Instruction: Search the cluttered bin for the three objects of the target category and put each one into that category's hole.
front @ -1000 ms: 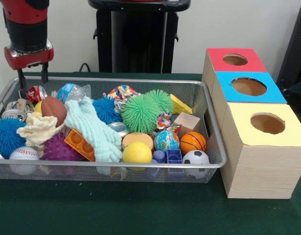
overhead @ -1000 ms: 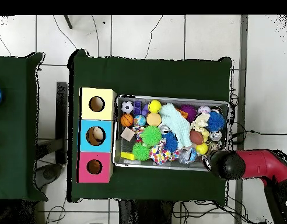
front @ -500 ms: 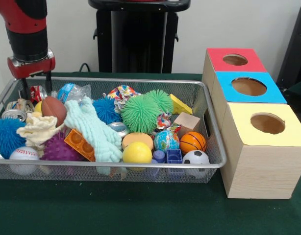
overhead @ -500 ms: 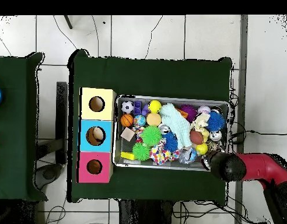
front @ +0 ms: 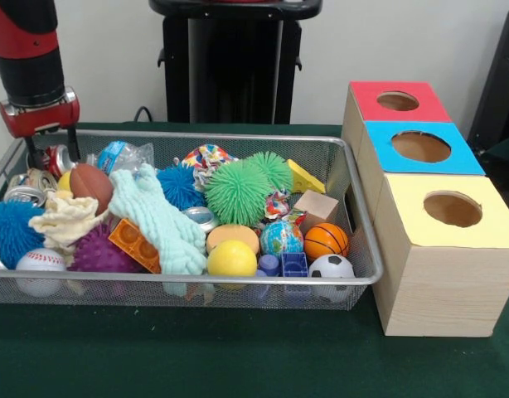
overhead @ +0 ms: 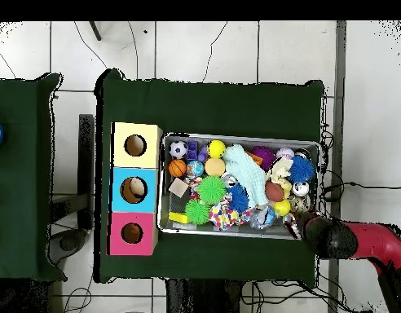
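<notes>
My gripper (front: 51, 148) hangs over the far left corner of the wire bin (front: 238, 139), open, its two dark fingers (front: 31, 151) spread to either side of a red can (front: 60, 157). Whether they touch the can is unclear. Crushed silver cans (front: 24, 194) lie just in front of it, and another silver can (front: 202, 217) lies mid-bin. Three boxes stand right of the bin, with a red-topped hole (front: 397, 101), a blue-topped hole (front: 421, 147) and a yellow-topped hole (front: 453, 208). In the overhead view the red arm (overhead: 338, 239) covers the gripper at the bin's corner.
The bin is packed: a brown football (front: 90, 184), a mint cloth (front: 155, 217), a green spiky ball (front: 237, 191), a yellow ball (front: 231, 259), a basketball (front: 326, 240), a soccer ball (front: 331, 268), a wooden block (front: 316, 206) and an orange brick (front: 135, 244).
In the front view the gripper has shifted slightly lower, now at the bin's far left corner around the red can. Nothing in the bin has moved.
</notes>
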`<state>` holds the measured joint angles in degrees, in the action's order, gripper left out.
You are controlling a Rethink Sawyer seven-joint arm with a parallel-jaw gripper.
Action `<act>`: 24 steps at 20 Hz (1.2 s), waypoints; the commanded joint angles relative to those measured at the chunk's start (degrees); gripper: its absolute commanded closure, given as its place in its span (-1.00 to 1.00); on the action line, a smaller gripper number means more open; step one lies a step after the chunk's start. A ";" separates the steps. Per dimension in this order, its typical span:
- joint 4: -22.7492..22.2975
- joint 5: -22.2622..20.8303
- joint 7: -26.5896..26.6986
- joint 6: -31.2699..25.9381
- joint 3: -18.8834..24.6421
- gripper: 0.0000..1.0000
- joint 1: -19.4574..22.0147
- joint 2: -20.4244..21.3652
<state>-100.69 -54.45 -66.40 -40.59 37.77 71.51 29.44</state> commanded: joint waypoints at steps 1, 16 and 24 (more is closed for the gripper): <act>2.55 -1.92 25.45 -2.74 4.28 -1.00 2.99 -3.67; -5.03 -0.52 30.33 -4.37 8.35 -1.00 1.53 2.59; -9.92 -0.51 32.74 -2.27 11.68 -1.00 1.87 5.11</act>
<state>-105.56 -54.51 -51.99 -40.73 43.81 75.19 31.94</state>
